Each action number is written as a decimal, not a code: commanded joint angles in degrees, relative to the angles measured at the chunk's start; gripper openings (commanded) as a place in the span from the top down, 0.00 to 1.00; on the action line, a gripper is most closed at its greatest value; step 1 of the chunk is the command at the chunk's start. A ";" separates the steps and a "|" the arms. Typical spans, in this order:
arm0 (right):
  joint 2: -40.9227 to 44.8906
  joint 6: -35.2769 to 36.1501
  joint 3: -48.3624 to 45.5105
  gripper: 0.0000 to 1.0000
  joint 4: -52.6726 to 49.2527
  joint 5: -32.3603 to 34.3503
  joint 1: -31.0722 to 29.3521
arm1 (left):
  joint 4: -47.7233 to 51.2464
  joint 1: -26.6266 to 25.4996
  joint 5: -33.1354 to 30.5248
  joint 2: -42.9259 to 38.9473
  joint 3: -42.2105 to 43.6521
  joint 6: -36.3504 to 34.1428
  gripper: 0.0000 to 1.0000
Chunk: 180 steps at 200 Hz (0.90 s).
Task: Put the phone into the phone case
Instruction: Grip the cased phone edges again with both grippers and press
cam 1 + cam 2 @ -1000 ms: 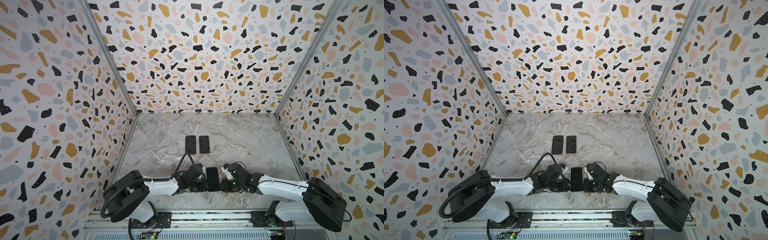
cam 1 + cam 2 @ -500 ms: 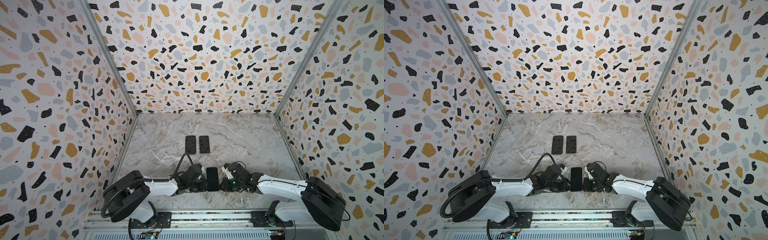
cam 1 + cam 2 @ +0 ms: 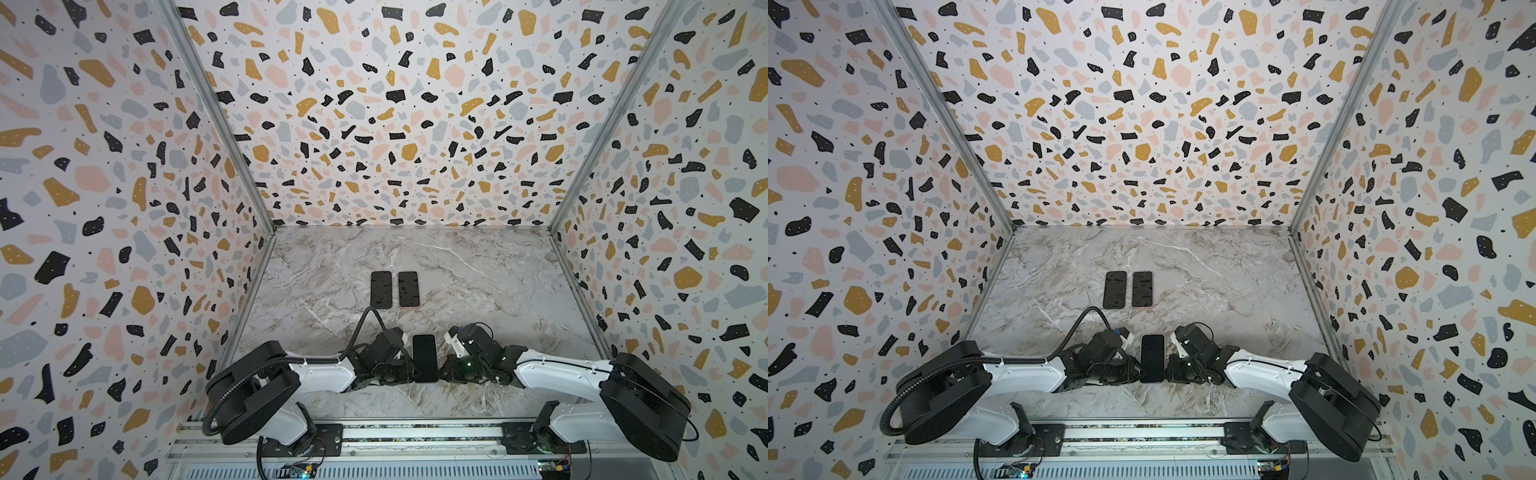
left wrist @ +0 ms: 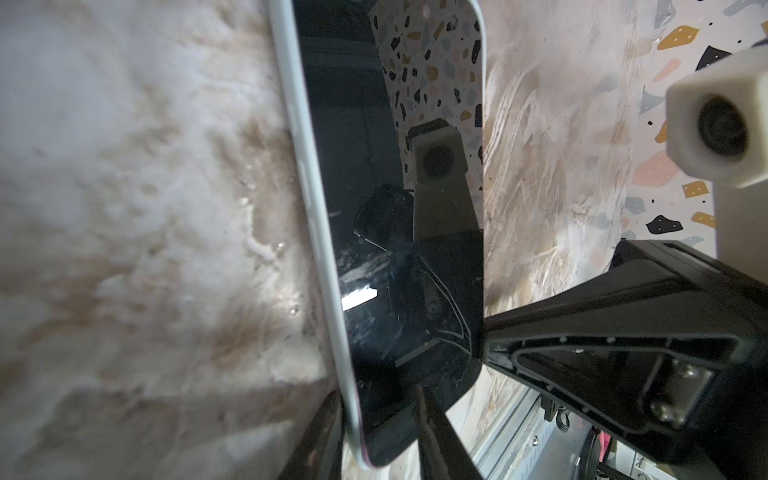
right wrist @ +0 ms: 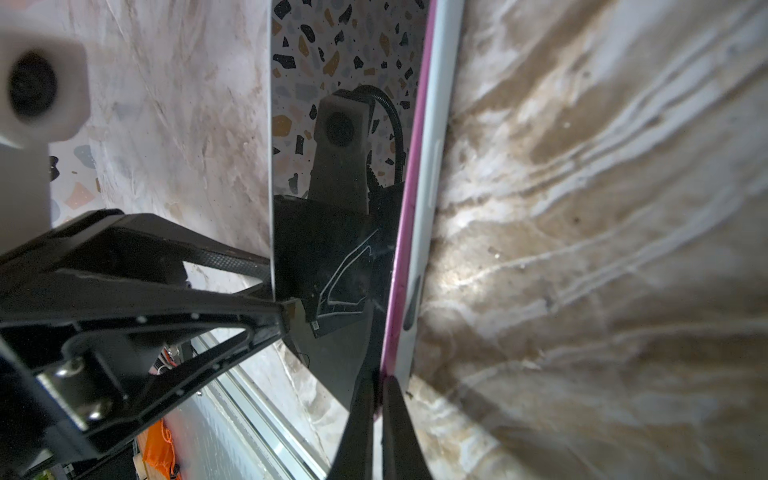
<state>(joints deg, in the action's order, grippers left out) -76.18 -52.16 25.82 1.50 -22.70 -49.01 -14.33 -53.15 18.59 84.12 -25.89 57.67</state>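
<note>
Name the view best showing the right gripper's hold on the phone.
Right wrist view: the right gripper pinches the edge of the phone close-up. The left wrist view shows only its outer side against the phone; both top views show it too small.

Phone [image 3: 424, 357] front centre on table [image 3: 498, 282], left gripper [image 3: 409, 371] at its left edge, right gripper [image 3: 443, 371] at its right, farther back left slab [image 3: 381, 289] beside right slab [image 3: 408, 289]

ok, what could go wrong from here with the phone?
1. The right gripper pinches only a thin pink rim at the near corner of the phone; it may slip off.
2. The left gripper holds the same near end; with nothing holding the far end, the phone could pivot.
</note>
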 commanded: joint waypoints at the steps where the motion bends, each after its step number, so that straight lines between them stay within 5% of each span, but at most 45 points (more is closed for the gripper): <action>1: -5.62 0.14 -1.95 0.93 6.62 -3.32 -2.58 | -0.97 -1.87 1.43 3.50 0.93 -0.41 0.67; 180: -12.14 -0.39 -0.95 0.94 10.26 -4.48 -3.59 | -2.95 -2.45 1.95 4.37 0.93 0.16 0.68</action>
<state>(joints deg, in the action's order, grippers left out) -78.67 -53.91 25.76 4.99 -24.47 -48.66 -13.50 -52.99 16.82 83.79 -25.85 57.74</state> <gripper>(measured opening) 0.064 0.318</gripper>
